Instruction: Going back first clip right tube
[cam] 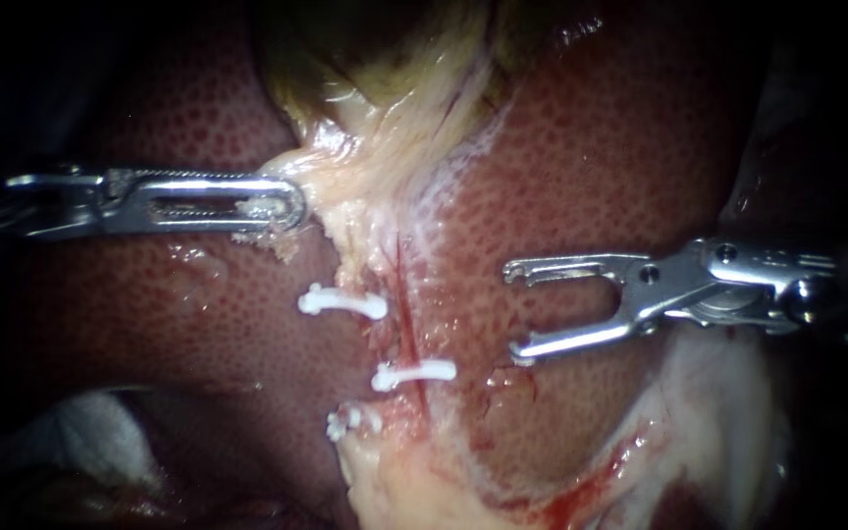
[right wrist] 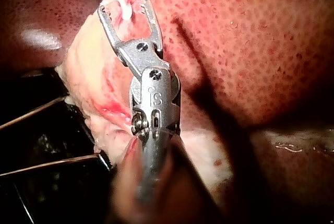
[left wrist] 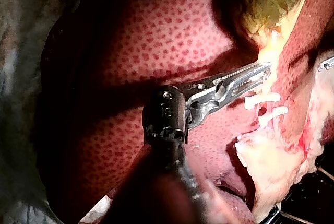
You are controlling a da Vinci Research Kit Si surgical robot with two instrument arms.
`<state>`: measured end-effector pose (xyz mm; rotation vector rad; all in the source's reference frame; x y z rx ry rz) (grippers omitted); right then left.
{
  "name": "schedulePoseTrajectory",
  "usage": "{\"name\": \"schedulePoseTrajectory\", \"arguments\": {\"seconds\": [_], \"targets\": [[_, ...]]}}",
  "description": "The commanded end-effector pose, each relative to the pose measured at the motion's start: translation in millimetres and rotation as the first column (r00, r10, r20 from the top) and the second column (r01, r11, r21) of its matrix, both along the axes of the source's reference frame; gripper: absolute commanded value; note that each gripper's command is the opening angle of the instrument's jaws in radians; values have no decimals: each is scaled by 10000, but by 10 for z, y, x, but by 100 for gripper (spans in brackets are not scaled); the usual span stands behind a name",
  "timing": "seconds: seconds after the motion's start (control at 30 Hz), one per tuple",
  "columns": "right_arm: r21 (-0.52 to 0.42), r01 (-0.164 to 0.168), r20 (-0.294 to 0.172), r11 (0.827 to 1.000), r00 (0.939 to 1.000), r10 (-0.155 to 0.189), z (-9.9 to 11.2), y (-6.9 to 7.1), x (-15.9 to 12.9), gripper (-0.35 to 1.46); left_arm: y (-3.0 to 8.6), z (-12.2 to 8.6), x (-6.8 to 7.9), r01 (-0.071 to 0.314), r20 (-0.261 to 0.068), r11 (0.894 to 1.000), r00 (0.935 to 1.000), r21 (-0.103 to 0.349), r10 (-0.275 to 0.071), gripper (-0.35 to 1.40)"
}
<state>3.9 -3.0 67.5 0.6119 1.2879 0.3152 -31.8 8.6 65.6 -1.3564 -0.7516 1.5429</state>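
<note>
– Counting instruments first: how many do you have?
– Two. My left instrument [cam: 287,204] comes in from the left and my right instrument [cam: 512,309] from the right, both over the liver [cam: 620,157].
– And clips?
– Three white ones, all on the band of pale tissue [cam: 345,167] that runs down from the gallbladder [cam: 375,59]. The top clip [cam: 343,302] lies crosswise. The middle clip [cam: 414,372] sits lower and further toward my right instrument. The lowest clip [cam: 350,422] is bunched at the band's edge and only partly clear to me.
– Where is the tube?
– I see one thin red tube [cam: 406,314] running down the band, and the middle clip crosses it. I cannot tell which tube the other two clips are on.
– Right jaws?
– Spread wide, with nothing between them. They sit near the band on the liver side, about level with the gap between the top and middle clips, and touch neither.
– Left jaws?
– Clamped on the pale tissue just below the gallbladder, above the top clip. My left wrist camera shows their tips in that tissue, with two clips close beside them.
– Right wrist camera?
– My open jaws, and one clip just ahead of one tip.
</note>
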Motion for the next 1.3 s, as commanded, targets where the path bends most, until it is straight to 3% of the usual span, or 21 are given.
{"name": "schedulePoseTrajectory", "arguments": {"seconds": [0.03,0.27,0.43,0.77,1.3], "targets": [[2,8,-3,10000,10000,-8,0,0,0,50,0,2,-1,21,4,10000,10000,-2,-21,-35],[-51,32,-25,10000,10000,-32,0,0,-3,50,1,23,-18,-132,-124,9999,9998,-30,132,-35],[-43,35,-28,10000,10000,-35,0,1,-5,50,-2,43,-38,-296,-252,9995,9992,-64,294,-35],[-129,56,-58,9999,10000,-57,-3,5,-8,50,-13,75,-70,-630,-395,9980,9973,-78,626,-35],[-114,56,-59,9999,10000,-57,-4,6,-10,50,-15,78,-73,-681,-389,9977,9969,-34,680,-35]]}}
